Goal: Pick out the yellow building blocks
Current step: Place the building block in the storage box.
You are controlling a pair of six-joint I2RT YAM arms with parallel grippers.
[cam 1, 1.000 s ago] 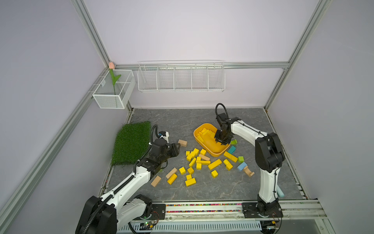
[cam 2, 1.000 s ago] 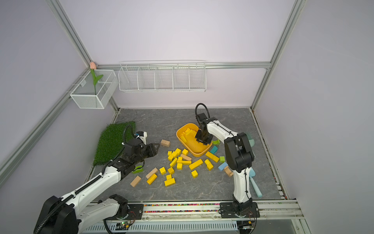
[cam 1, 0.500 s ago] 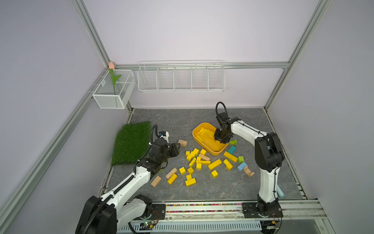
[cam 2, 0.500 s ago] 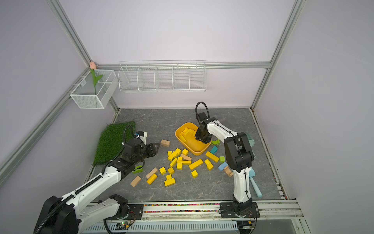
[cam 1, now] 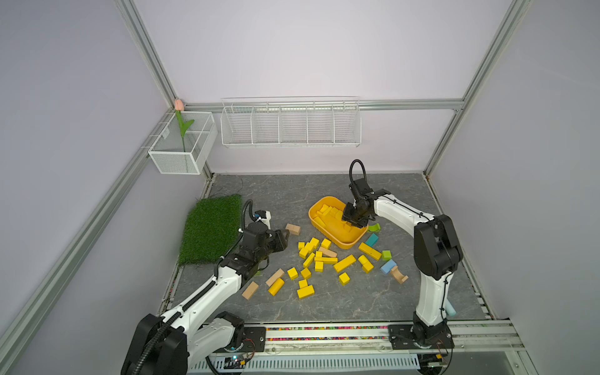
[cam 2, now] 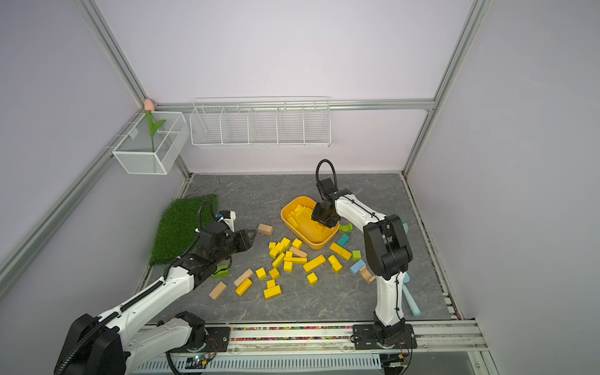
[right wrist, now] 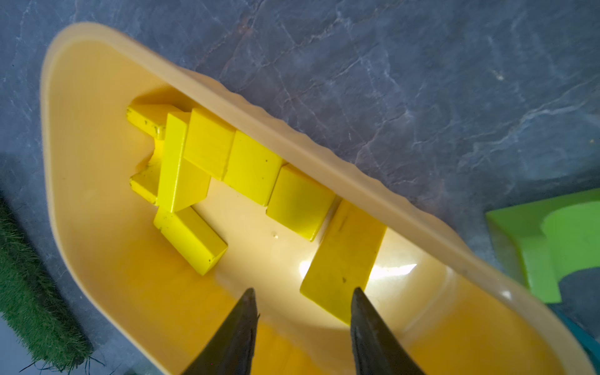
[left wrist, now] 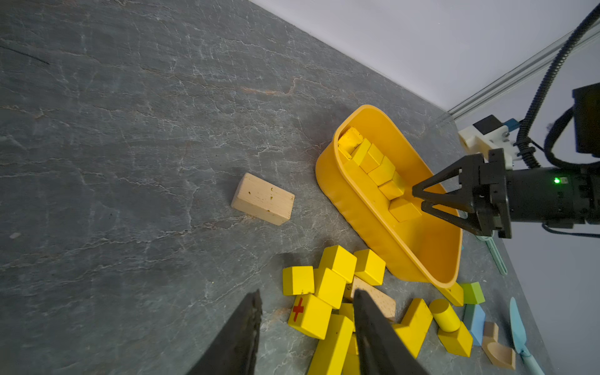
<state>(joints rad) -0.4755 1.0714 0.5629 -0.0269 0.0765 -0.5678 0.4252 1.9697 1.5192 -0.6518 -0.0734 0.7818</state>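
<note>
Right fingers [right wrist: 233,337] parted over tub [right wrist: 91,130] on grey marbled tabletop [cam 1: 292,194], lilac walls [cam 1: 292,48]

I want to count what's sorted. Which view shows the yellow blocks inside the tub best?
The right wrist view: it looks into the tub, the blocks large and separate. The left wrist view shows one row above the rim, next to the right hand. In both top views the blocks are tiny.
</note>
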